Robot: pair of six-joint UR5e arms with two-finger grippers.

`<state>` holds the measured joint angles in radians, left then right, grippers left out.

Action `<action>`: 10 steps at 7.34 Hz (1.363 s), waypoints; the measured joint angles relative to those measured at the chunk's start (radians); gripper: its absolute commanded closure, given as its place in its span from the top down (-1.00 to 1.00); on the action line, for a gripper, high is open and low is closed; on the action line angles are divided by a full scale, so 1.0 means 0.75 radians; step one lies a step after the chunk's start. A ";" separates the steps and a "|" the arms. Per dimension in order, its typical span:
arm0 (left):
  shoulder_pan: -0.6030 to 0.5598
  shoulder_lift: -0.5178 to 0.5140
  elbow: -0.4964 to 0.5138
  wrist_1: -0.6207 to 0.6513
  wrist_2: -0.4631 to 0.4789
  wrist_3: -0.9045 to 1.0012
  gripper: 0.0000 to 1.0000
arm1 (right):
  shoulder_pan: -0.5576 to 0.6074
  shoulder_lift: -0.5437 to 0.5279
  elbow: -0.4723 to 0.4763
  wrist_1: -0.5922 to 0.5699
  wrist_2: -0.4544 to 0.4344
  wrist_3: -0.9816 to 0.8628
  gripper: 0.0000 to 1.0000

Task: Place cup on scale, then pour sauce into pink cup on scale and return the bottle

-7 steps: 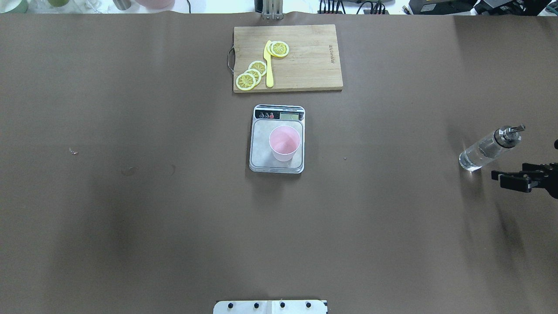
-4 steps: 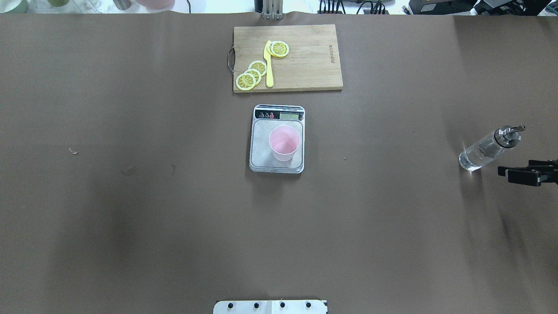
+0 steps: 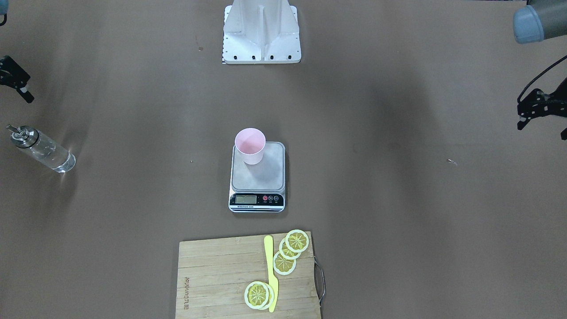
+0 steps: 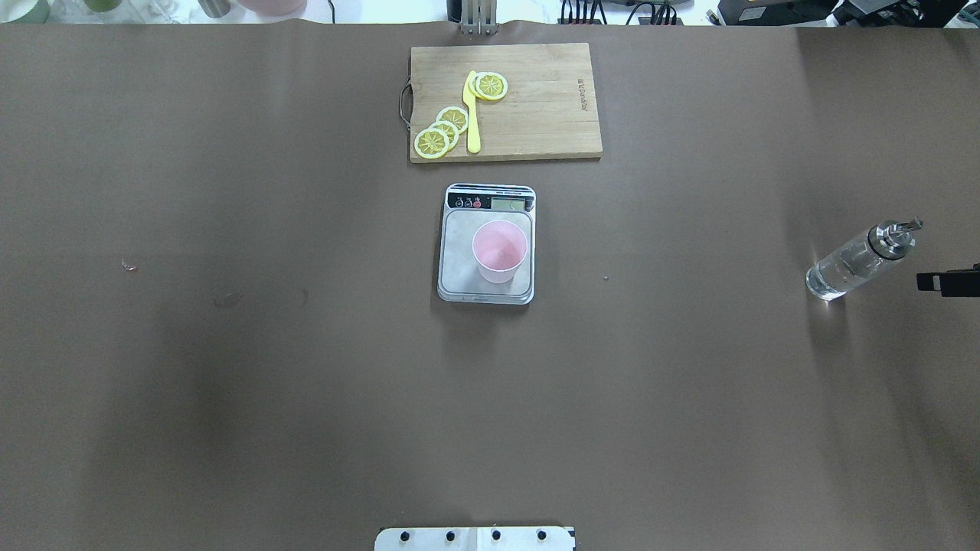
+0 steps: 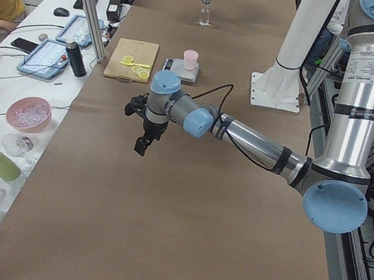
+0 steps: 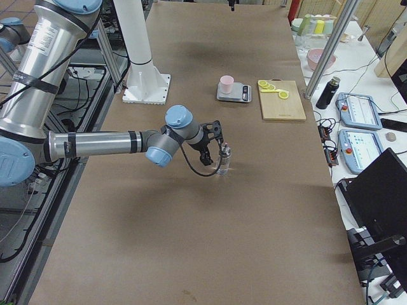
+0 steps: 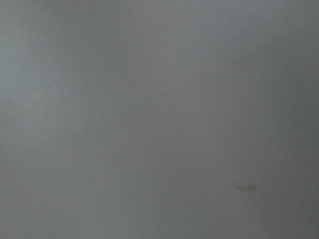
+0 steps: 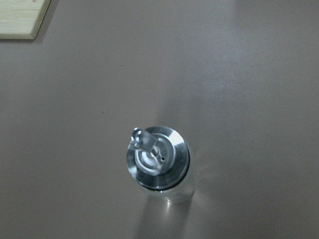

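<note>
The pale pink cup (image 4: 499,251) stands upright on the grey scale (image 4: 458,277) at the table's middle; it also shows in the front view (image 3: 250,146). The clear bottle (image 4: 854,264) with its silver pourer stands upright on the table at the far right, free of any grip. The right wrist view looks straight down on the bottle top (image 8: 158,158). My right gripper (image 4: 945,282) is open and empty at the view's right edge, just right of the bottle. My left gripper (image 3: 541,128) is open and empty, far off on the other side.
A wooden cutting board (image 4: 536,115) with lemon slices (image 4: 440,132) and a yellow knife (image 4: 472,115) lies beyond the scale. The robot's base plate (image 4: 475,538) is at the near edge. A small scrap (image 4: 129,265) lies on the left.
My right gripper has risen until only its tip shows. The bottle, cup and scale have not moved.
</note>
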<state>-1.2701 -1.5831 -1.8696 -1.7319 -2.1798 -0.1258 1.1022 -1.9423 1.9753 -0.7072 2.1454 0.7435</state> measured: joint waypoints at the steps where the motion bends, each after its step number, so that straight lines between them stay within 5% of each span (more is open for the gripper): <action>1: 0.000 0.000 0.001 0.000 0.000 0.000 0.95 | 0.038 0.041 0.003 -0.079 0.015 -0.038 1.00; 6: 0.000 0.000 0.004 0.000 -0.001 0.000 0.95 | 0.121 0.252 0.114 -0.540 0.025 -0.143 0.99; 10: 0.000 0.000 0.004 0.000 -0.001 0.000 0.95 | 0.125 0.306 0.161 -0.760 0.038 -0.211 1.00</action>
<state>-1.2701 -1.5831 -1.8669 -1.7319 -2.1806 -0.1257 1.1960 -1.7125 2.0960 -1.2775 2.1738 0.5852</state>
